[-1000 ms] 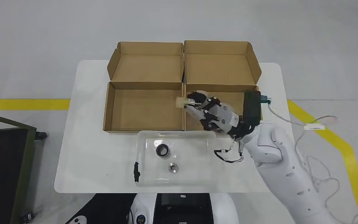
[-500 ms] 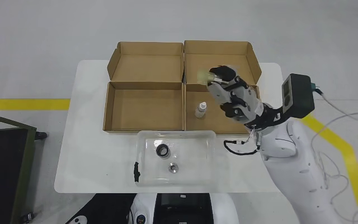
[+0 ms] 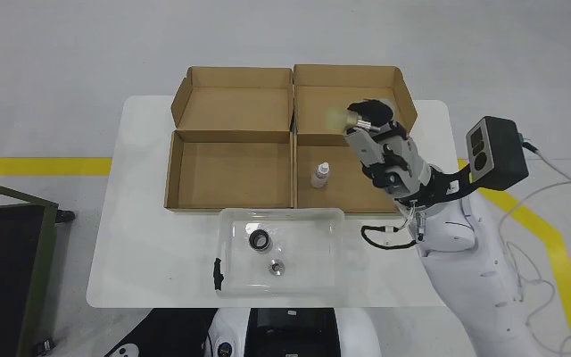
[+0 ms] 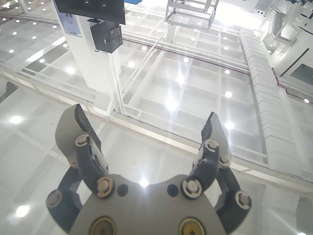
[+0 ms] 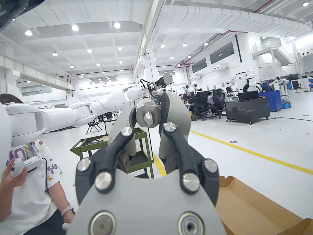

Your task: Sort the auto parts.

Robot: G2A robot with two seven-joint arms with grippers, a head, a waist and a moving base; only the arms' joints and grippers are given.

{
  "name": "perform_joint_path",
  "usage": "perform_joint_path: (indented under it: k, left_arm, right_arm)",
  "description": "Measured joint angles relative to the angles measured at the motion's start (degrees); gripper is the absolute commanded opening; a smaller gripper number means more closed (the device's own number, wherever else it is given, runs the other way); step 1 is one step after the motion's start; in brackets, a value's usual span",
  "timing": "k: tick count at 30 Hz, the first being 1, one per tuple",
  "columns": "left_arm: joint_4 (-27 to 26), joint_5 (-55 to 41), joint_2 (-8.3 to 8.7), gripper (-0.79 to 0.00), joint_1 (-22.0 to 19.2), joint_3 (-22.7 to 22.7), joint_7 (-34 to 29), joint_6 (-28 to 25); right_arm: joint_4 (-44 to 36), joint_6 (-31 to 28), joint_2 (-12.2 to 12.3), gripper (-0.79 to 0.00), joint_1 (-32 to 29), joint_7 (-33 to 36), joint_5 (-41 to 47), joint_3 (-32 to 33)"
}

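Right claw (image 3: 353, 121) is clenched on a short silver metal cylinder with a pale end (image 3: 337, 118). It holds the cylinder in the air above the 12 o'clock edge of the right-hand brown cardboard box (image 3: 335, 192), where the box's raised flap begins. From the wrist, the same cylinder (image 5: 144, 119) sits end-on between the two ribbed pads. Left claw (image 4: 145, 113) is released, jaws wide, aimed at the ceiling.

This looks like the carry step: one part lifted and on its way to a box. A small white bottle-shaped part (image 3: 319, 174) stands upright near the 9 o'clock wall of the right box. A black ring (image 3: 260, 239) and a small metal fitting (image 3: 277, 265) lie in the clear plastic tray (image 3: 308, 277), at 6 o'clock on the white desk (image 3: 134, 223).

Next, the claw likely needs to choose a box, come down inside its walls and let go low, so that the cylinder does not roll. In the right box, the floor toward 3 o'clock gives more room than the side by the standing bottle. The shared wall with the left brown cardboard box (image 3: 227, 170) and the upright flaps are the edges to watch.
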Motion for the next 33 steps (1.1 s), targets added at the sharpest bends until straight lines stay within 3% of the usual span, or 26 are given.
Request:
perform_joint_path:
  k: [20,33]
  left_arm:
    - [0.00,0.00,0.00,0.000,0.00,0.00,0.00,0.00]
    - [0.00,0.00,0.00,0.000,0.00,0.00,0.00,0.00]
  right_arm:
    - [1.64,0.06,0.42,-0.785,-3.72,11.60,-9.58,-0.73]
    - [2.61,-1.65,2.36,-0.785,-11.34,19.21,-22.31,6.17]
